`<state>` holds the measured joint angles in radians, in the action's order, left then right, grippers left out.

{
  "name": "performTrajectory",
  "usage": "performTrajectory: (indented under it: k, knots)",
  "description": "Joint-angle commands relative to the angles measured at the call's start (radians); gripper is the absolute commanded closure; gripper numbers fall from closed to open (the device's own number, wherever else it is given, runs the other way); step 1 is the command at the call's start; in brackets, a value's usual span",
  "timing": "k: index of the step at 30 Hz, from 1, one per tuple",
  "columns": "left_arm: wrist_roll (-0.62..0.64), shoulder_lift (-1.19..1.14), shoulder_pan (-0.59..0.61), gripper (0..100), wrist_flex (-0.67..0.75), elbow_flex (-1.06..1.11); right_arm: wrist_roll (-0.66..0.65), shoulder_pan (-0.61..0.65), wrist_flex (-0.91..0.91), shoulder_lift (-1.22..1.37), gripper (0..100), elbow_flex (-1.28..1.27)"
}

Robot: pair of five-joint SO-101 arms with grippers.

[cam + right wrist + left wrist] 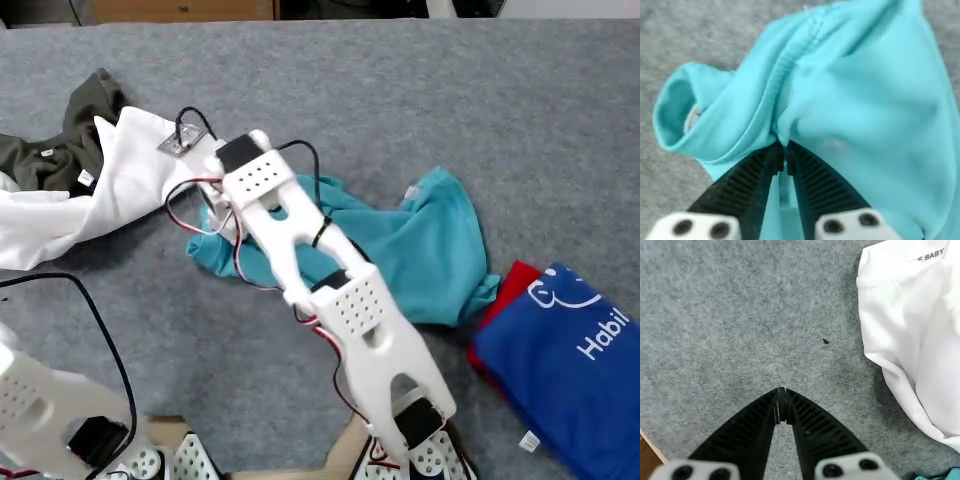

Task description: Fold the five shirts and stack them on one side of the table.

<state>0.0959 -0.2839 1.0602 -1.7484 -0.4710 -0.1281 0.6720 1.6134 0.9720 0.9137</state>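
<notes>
Grey felt surface (450,100) could drag the teal shirt (865,100) from the right claw (781,150) pinching its thin fold; the left claw (781,405) sits closed, empty.

You have grey felt (520,120) spread from edge to edge, with a wooden strip (180,10) along the top left of the high view and a tan board (335,455) at its bottom centre. In the left wrist view, a small dark speck (825,341) lies on the felt.
</notes>
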Motion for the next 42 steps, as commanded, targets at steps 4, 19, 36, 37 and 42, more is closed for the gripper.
performTrajectory:
  k: [4, 19, 36, 37, 42]
  knots:
    - [-0.005, 0.054, 0.009, 98, -0.006, -0.005, -0.009, -0.054, 0.025, -0.024, 97.9, 0.041]
    - [-0.005, 0.054, 0.009, 98, -0.006, -0.005, -0.009, -0.094, 0.173, -0.16, 97.9, 0.298]
    - [-0.003, 0.186, -0.261, 98, -0.009, -0.003, -0.032, -0.26, 0.138, -0.404, 98.0, 0.312]
    - [-0.003, 0.213, -0.298, 98, -0.009, 0.006, -0.031, -0.292, 0.126, -0.42, 98.0, 0.326]
    - [-0.002, 0.338, -0.571, 98, -0.009, 0.169, -0.031, -0.443, 0.046, -0.452, 99.5, 0.406]
